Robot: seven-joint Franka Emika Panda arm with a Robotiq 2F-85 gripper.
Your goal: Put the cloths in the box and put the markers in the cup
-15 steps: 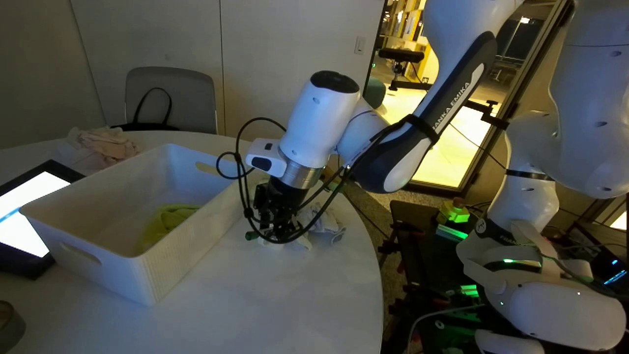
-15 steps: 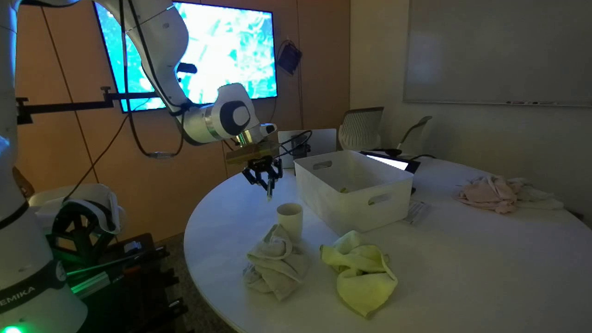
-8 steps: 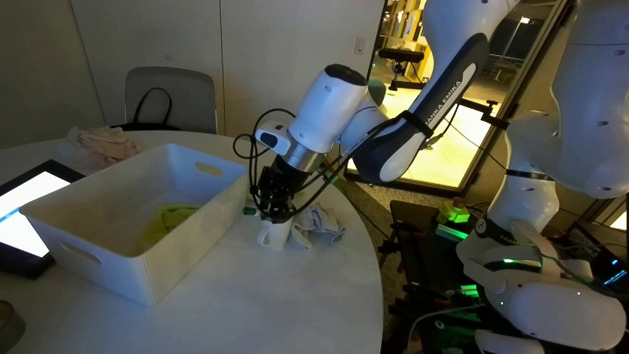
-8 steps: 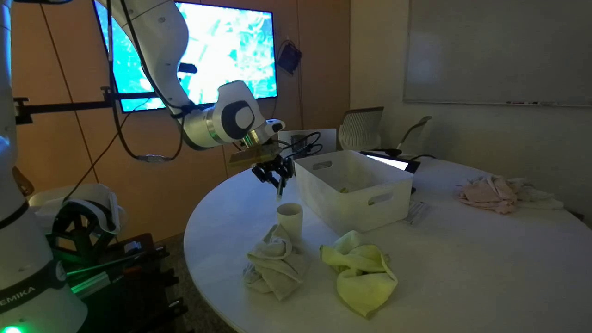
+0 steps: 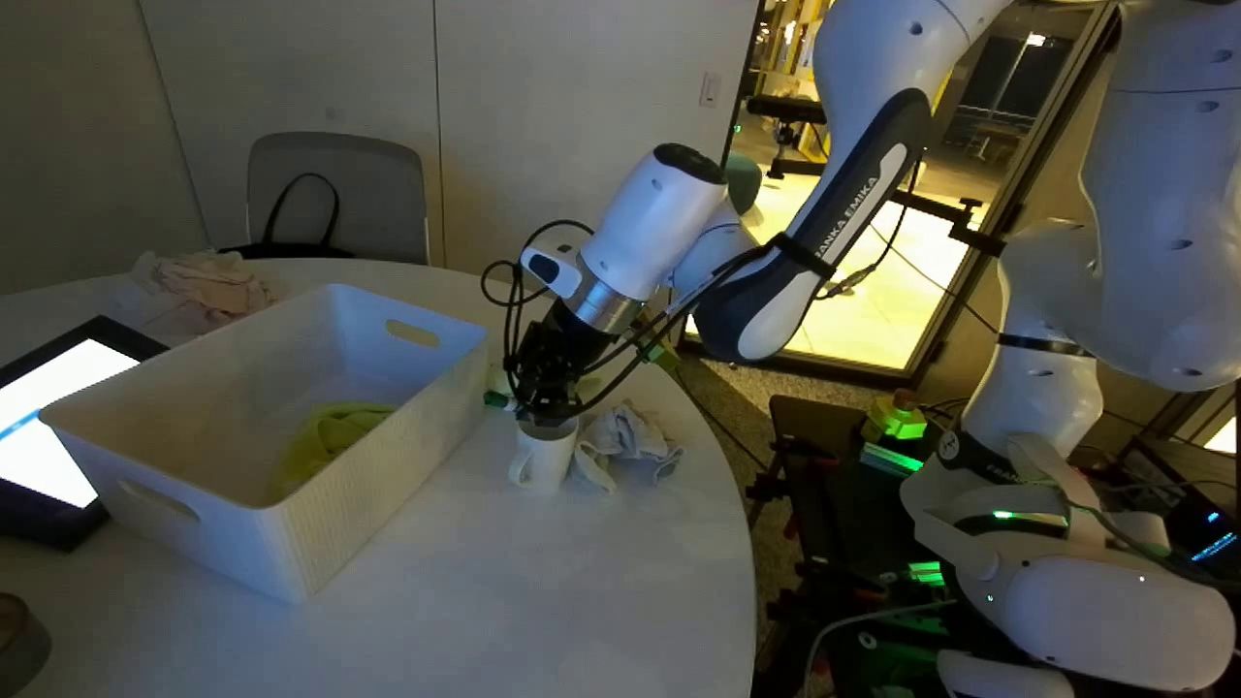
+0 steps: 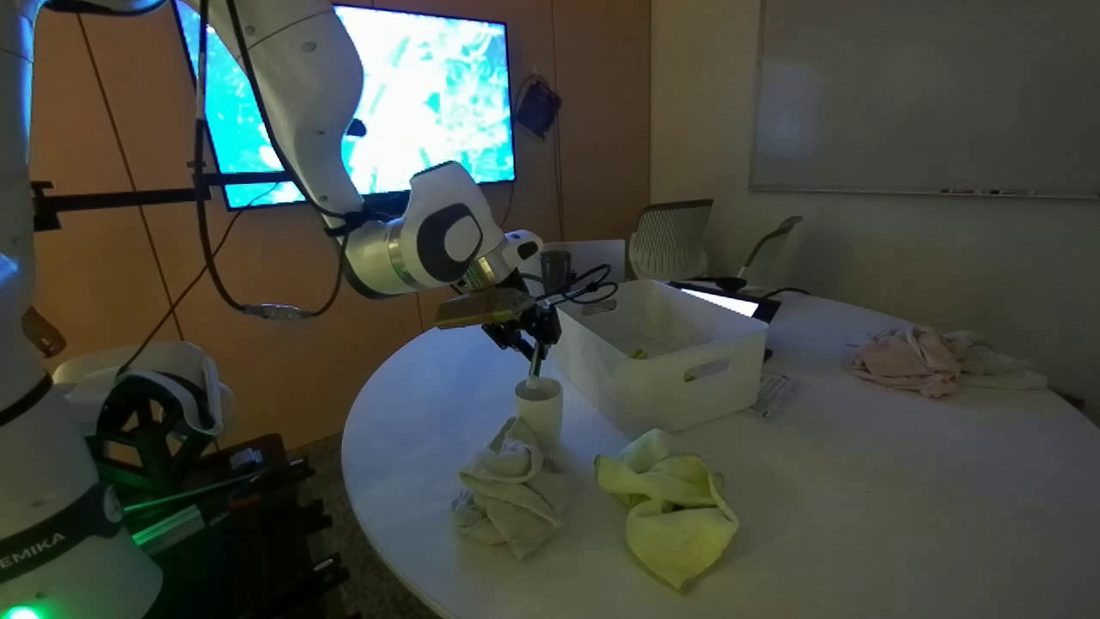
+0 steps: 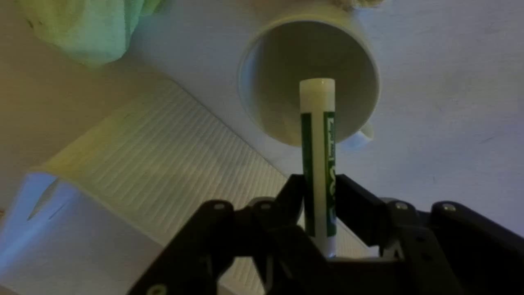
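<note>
Marker [image 7: 318,157], one: clasped by its barrel in my pincer [image 7: 319,188], white end at mouth of cup [image 5: 547,460]. I judge it light, stiff, slick; best held mid-barrel.

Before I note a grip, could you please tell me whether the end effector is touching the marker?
Touching: the wrist view shows the end effector closed on the marker, with a black fingertip against each side.

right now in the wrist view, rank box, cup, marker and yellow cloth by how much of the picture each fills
1. Box
2. Cup
3. marker and yellow cloth, too alike to rank: the marker is closer up, and the cloth runs out of view
</note>
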